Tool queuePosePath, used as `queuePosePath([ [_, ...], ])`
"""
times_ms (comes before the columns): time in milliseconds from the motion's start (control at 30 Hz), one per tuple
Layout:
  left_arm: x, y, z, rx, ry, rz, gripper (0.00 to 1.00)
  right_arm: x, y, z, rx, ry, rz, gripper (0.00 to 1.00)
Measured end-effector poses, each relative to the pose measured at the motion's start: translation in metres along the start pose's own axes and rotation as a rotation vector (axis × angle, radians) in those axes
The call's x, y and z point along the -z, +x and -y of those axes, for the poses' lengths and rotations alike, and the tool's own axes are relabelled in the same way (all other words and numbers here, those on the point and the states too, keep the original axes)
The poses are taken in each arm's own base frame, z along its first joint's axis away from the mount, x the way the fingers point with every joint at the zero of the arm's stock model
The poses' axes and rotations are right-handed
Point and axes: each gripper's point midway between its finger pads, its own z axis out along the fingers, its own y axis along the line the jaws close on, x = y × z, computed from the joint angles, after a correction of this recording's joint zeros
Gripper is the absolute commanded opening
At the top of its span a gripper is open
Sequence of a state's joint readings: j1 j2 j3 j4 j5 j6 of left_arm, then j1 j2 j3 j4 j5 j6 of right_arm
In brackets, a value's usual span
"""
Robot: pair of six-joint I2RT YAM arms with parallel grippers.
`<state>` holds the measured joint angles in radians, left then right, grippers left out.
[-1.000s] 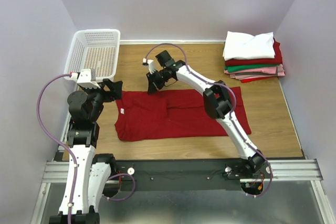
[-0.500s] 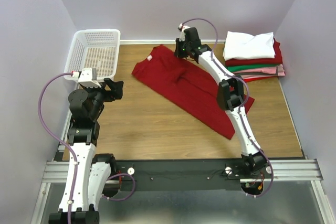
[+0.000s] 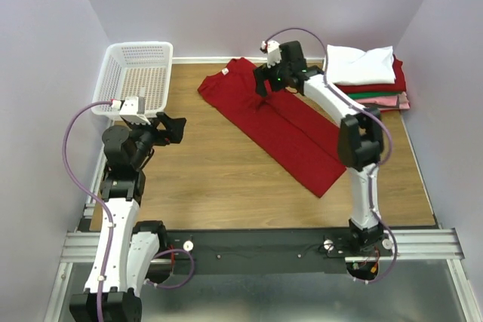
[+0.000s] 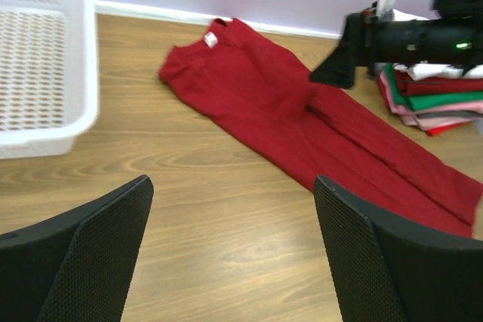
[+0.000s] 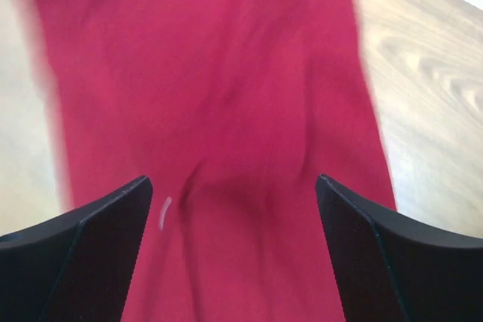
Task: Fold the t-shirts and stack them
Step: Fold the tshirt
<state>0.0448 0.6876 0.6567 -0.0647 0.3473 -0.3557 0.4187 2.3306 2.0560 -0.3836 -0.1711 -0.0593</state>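
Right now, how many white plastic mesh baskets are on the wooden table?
1: the white plastic mesh basket sits at the table's far left corner, by the wall. None other shows.

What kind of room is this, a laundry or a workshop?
Probably a robot test cell: a wooden table boxed by plain walls, two arms on a metal rail, a stack of folded shirts and a basket.
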Motion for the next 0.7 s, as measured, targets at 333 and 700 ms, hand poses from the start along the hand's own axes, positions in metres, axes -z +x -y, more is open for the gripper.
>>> queuePosePath([
  [333,-0.034,0.088,0.015,0.224,0.176,-0.272,0.89,0.236,0.007,-0.051,0.376,-0.170,0.202,1.00],
  [700,-0.029,0.196,0.124,0.425,0.219,-0.614,0.87,0.272,0.181,0.016,0.078,-0.094,0.022,1.00],
])
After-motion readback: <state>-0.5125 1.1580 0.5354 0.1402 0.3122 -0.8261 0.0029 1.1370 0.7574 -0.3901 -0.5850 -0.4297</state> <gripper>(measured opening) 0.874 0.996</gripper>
